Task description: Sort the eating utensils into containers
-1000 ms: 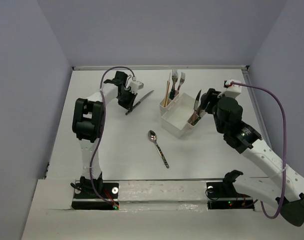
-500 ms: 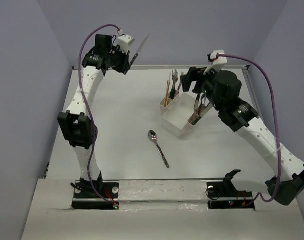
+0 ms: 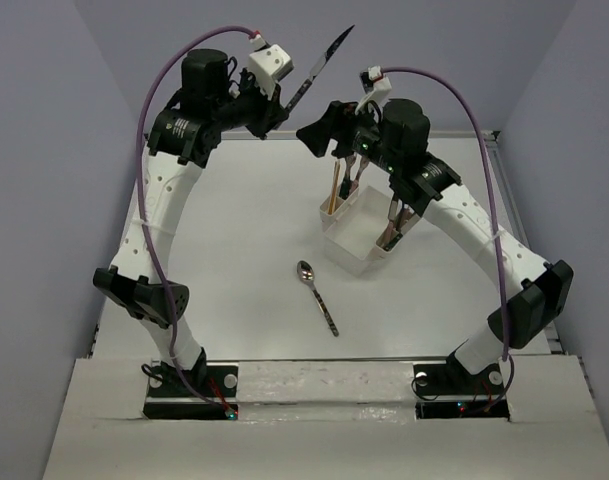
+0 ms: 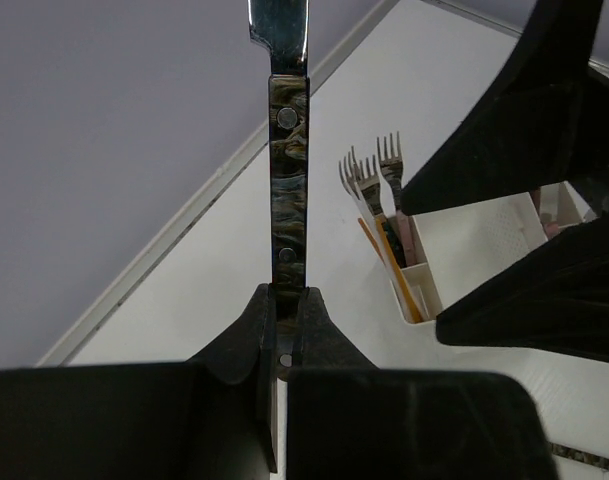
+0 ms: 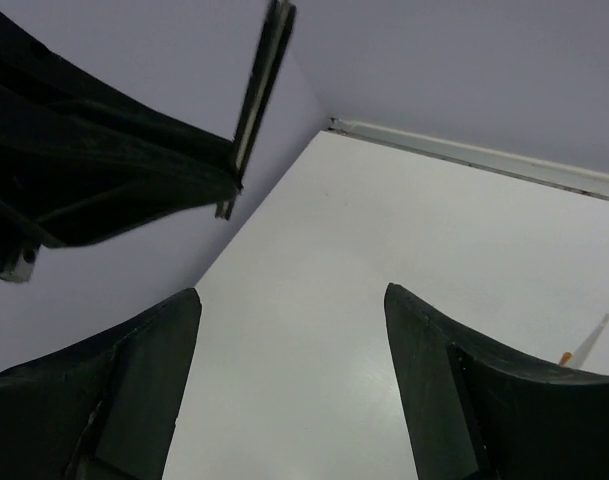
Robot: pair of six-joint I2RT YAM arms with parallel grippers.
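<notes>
Top external view: at left we see the left gripper high above the table, clamped tight on the dark patterned handle of a knife. Just right of it, the right gripper gapes wide, holding nothing. Lower down, a spoon lies near the white caddy, with forks standing in its far slot.

Dark marbled knife handle, white caddy

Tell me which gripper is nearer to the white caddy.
Right. The right gripper hangs open in the air above the far end of the caddy. The left gripper, shut on the knife, is raised farther off to the caddy's left.
</notes>
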